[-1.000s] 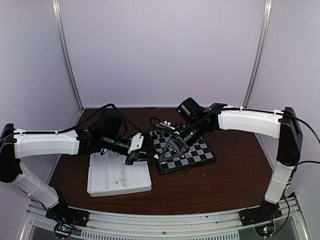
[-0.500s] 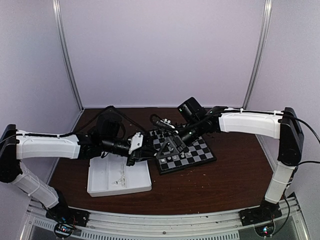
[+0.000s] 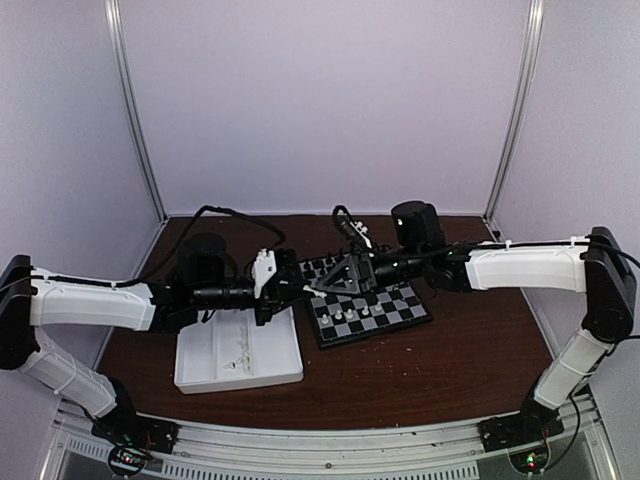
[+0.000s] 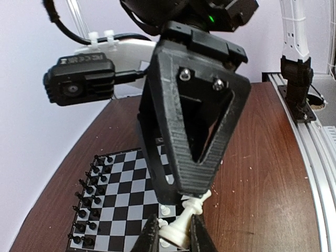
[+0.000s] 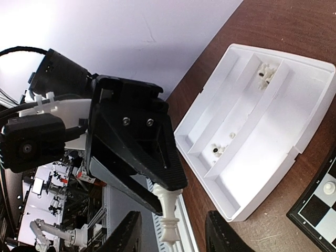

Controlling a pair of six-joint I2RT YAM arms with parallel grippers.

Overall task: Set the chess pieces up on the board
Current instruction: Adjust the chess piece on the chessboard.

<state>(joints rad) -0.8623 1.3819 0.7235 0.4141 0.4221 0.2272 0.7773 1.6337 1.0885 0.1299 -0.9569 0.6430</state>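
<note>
Since a second ago the right gripper (image 5: 173, 233) has drawn back and spread its fingers, which stand apart around a white chess piece (image 4: 182, 223). The left gripper (image 4: 173, 239) clamps that piece above the left edge of the board (image 3: 400, 312). Left of the board lies a white tray (image 3: 200, 362).

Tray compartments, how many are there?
3, side by side in the tray: a narrow outer one, a narrow middle one holding loose pieces, and a wide one nearest the board. None hidden.
</note>
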